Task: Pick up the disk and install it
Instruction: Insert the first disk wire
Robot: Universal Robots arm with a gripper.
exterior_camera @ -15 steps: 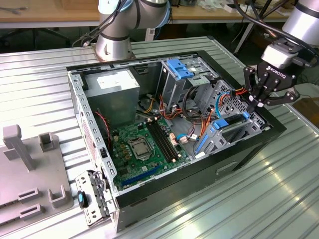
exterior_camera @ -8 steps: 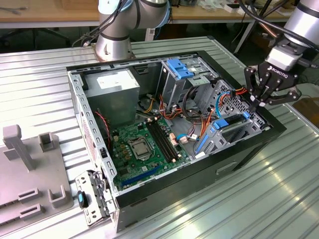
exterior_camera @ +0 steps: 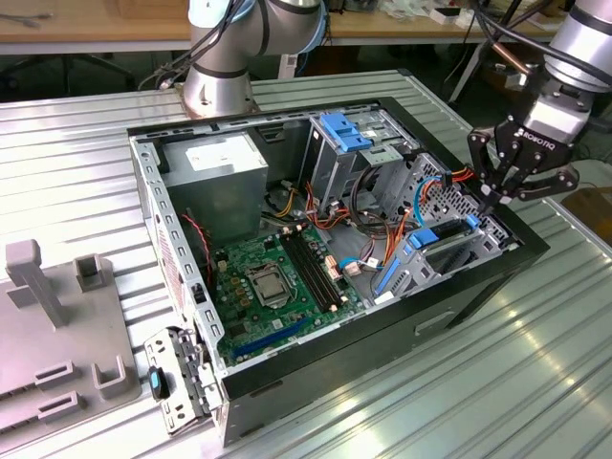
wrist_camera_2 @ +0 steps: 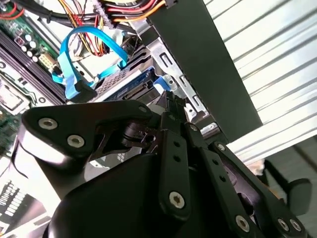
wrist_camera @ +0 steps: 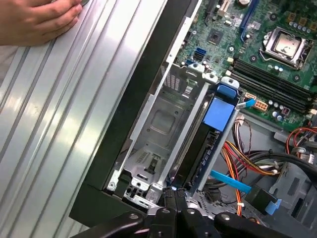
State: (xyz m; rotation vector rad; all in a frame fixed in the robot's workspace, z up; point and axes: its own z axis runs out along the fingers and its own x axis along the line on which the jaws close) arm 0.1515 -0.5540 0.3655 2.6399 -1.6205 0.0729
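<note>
Pincer (wrist_camera: 171,193) with fingers together, empty, tips just beside the end of the disk (wrist_camera: 202,151) in the drive cage (wrist_camera: 158,124).

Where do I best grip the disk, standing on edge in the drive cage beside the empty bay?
Probably its exposed long edge: pinch the disk across its thin width, by the blue rail, coming straight in through the open side of the case. The drive cage walls cover both broad faces, so only that edge looks reachable.

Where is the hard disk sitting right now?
The disk sits in the metal bay of the computer case, on the exterior view's right, just beneath the gripper.
</note>
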